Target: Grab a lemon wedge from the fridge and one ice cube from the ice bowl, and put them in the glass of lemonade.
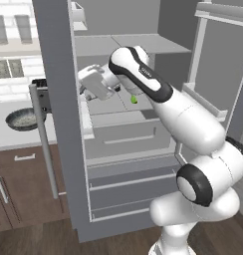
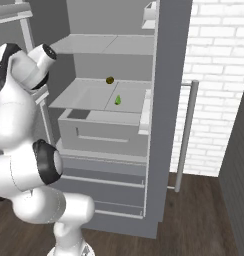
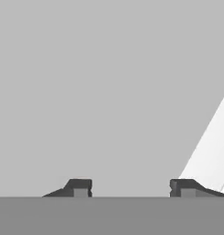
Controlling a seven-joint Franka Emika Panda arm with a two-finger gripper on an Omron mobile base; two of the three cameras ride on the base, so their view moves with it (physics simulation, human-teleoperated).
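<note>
From the right base view the lemon wedge [image 2: 117, 100] sits near the middle of the fridge [image 2: 161, 125] shelf, a dark round fruit [image 2: 110, 80] behind it. My hand view shows my gripper [image 3: 131, 187] part-open, holding nothing, facing bare grey. The ice bowl [image 1: 23, 119] rests on the counter [image 1: 9, 137] about midway between the wall and its front edge.

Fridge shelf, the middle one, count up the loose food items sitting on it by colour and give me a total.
Yellow-green: 1, the lemon wedge
Dark olive-brown: 1, a small round item farther back on the shelf
Total: 2
</note>
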